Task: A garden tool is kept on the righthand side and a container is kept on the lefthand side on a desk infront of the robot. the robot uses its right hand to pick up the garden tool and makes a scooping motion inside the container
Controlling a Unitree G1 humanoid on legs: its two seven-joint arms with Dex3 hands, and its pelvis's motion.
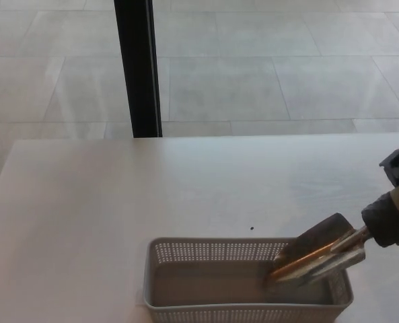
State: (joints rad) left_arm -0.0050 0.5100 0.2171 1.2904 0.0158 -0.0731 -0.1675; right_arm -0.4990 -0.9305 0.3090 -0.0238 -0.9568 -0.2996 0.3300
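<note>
The right hand [393,212], cut off at the picture's right edge, held the trowel [317,256]. Its blade tip dipped inside the basket [212,313] at the desk's [85,202] near edge; the basket's front was cropped.

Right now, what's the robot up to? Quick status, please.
Right hand shut on metal trowel. Blade tip dipped inside grey basket, right end. Left hand not in view. Nothing in the way.

Shiny silver trowel [318,254] with coppery glints, pale grey basket [246,309] perforated with tiny holes, white desk [118,195], black hand [394,212].
</note>
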